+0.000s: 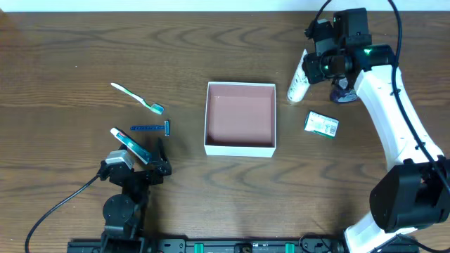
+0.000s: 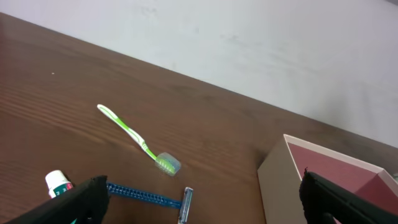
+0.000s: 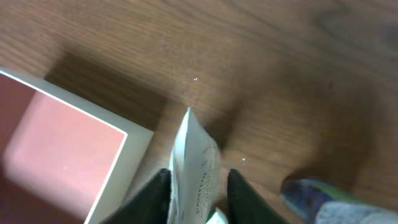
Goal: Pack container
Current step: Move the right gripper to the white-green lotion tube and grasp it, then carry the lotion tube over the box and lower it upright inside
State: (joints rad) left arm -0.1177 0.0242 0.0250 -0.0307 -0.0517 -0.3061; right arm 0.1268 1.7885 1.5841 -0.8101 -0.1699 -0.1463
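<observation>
The container (image 1: 239, 147), a square shallow box with white walls and a pinkish-brown inside, sits at the table's middle, with nothing inside it. It also shows in the left wrist view (image 2: 280, 186) and the right wrist view (image 3: 132, 169). My right gripper (image 1: 310, 70) (image 3: 199, 199) is shut on a white tube (image 1: 297, 84) (image 3: 196, 158) just right of the container's far right corner. My left gripper (image 1: 144, 145) (image 2: 205, 208) is open and holds nothing, with a blue razor (image 1: 150, 128) (image 2: 149, 197) just ahead of its fingers.
A green toothbrush (image 1: 137, 98) (image 2: 134, 137) lies left of the container. A small toothpaste tube (image 1: 129, 144) (image 2: 57, 183) lies by my left finger. A green-and-white carton (image 1: 321, 124) and a dark blue item (image 1: 344, 91) (image 3: 311, 193) lie to the right.
</observation>
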